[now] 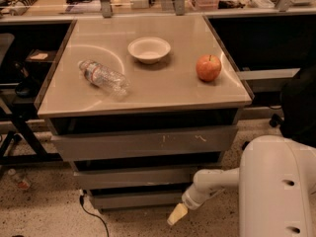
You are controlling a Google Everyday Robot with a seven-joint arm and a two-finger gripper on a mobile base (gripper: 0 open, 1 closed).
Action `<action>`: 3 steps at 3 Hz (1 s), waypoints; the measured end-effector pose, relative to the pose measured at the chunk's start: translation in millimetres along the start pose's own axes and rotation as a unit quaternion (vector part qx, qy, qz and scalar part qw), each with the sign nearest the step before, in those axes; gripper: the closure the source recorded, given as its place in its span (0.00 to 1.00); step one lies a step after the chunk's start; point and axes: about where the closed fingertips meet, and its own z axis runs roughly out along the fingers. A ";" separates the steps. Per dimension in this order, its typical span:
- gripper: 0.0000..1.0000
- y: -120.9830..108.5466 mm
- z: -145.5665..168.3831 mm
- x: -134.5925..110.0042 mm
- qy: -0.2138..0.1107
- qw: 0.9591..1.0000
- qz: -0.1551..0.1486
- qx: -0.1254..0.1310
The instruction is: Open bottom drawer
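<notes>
The bottle is lying near the desk's (163, 93) left edge. The bottom drawer (133, 200) is sitting lowest under the front edge. The hand (177, 214), whose spread I cannot tell, is hovering by the drawer's right end and risking slipping off the plain front.

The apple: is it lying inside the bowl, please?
No, the apple sits on the table apart from the bowl, while the gripper hangs low by the bottom drawer.

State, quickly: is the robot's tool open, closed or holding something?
Tool: cannot be told; it hangs low by the right end of the bottom drawer.
</notes>
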 end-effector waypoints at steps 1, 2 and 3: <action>0.00 -0.2 0.7 -0.1 -0.001 1.000 0.000 0.000; 0.00 -3.6 14.6 -11.4 -0.018 1.000 -0.006 0.001; 0.00 -18.2 18.2 -30.8 -0.050 0.998 -0.013 0.023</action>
